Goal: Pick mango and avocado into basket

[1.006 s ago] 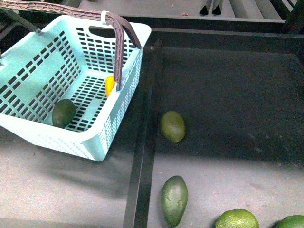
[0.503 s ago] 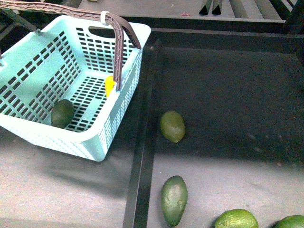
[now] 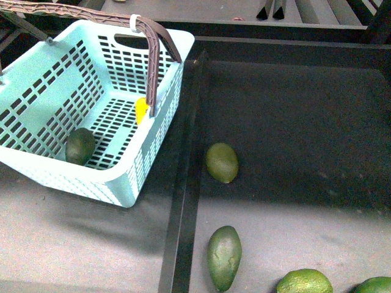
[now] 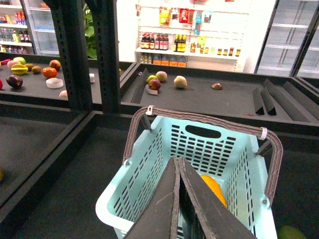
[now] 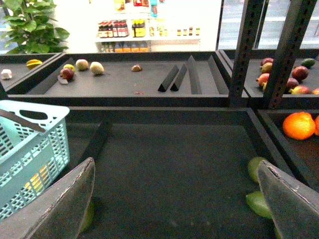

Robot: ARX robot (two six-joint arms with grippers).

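On the left of the front view sits the basket, light turquoise with slotted walls, its brown ribbed handle swung up and carrying a white zip tie. Inside, on the slotted floor against the near wall, lies the avocado — small, dark green, dull-skinned. A patch of orange-yellow, judged to be the mango, shows low against the far side wall beneath the handle; the left wrist view confirms an orange fruit on the basket floor. Both named items thus appear to be in place, so the task reads as essentially done.

Beyond a dark divider rail, the display tray holds the fruits not called for: an olive-green oval fruit just beside the rail, a long pear-shaped green fruit nearer the camera, and two brighter green round fruits at the lower edge.

Neither arm enters the front view. The left gripper hangs above the basket with its jaws pressed together and nothing between them — a posture consistent with a finished release. The right gripper hangs over the tray with its jaws spread wide and empty.
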